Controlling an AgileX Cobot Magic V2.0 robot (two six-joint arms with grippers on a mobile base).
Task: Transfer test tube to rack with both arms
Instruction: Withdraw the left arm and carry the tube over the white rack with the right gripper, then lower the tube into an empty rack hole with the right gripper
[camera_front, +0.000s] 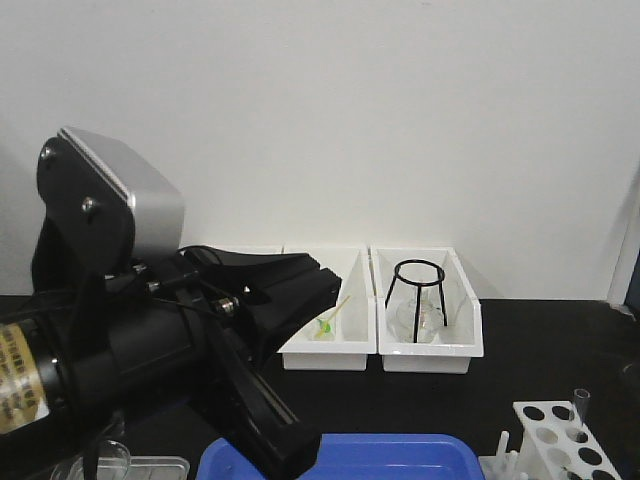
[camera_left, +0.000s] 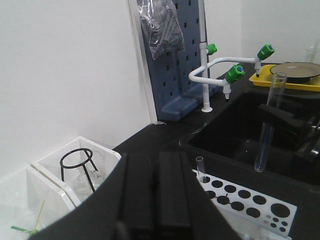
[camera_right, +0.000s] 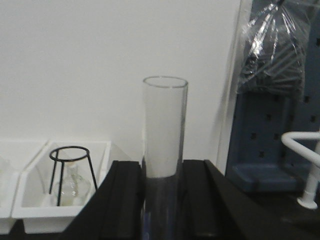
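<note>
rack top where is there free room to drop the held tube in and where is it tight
Free: on the rack, every open hole past the standing tube, nearly the whole plate. Tight: the end by that tube, close to the left gripper.

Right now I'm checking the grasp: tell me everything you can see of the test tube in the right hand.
The test tube is slim clear glass, straight-walled, with an open round rim on top, and looks empty. It stands nearly upright, clamped between the right hand's two black fingers. From the left wrist, its lower end hangs free, seen against the sink, clear of the white rack.
</note>
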